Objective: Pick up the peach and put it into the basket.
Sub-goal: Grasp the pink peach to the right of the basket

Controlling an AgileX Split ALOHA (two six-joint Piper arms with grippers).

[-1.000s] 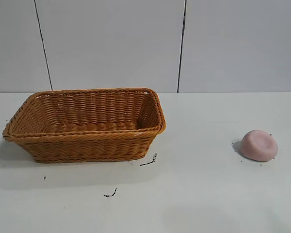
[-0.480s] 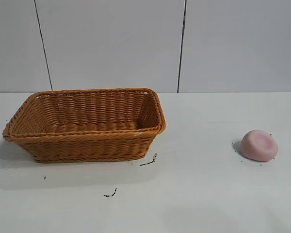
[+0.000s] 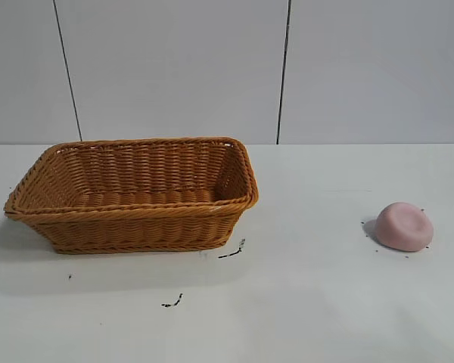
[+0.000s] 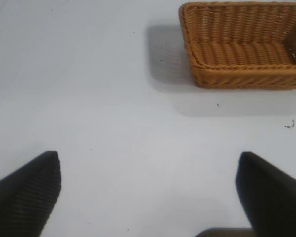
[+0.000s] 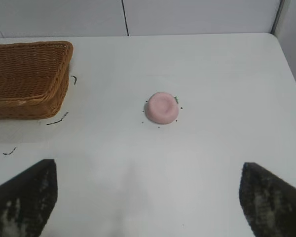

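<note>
The peach (image 3: 403, 226) is sitting on the white tabletop (image 3: 318, 302) at the right edge of the exterior frame, a little below the middle, well apart from the basket (image 3: 132, 193), which is filling the left half of that frame with its mouth facing up and nothing showing inside. In the right wrist view the peach (image 5: 162, 107) is lying near the centre of the picture, with the basket's corner (image 5: 29, 79) at the upper left.

The right hand (image 5: 148, 197) is hanging above the tabletop with its fingers spread wide, the two dark tips showing at the lower corners of its own view and the peach lying beyond them, untouched. The left hand (image 4: 148, 195) is likewise standing wide open over bare tabletop, the basket (image 4: 244, 44) at the upper right of its view; it looks idle.

The peach is looking like a small, smooth, rounded lump, flattened where it rests, with a shallow dimple facing up. It is probably light, and its skin may be slick, so a pinch high on the dome risks squirting it out. The safer hold seems to be across its widest part, low on the sides, fingers closing evenly from opposite flanks. Whether it is soft or rigid cannot be told from here, so gentle pressure is advisable. A few small dark marks (image 3: 231, 252) are dotting the tabletop near the basket.
</note>
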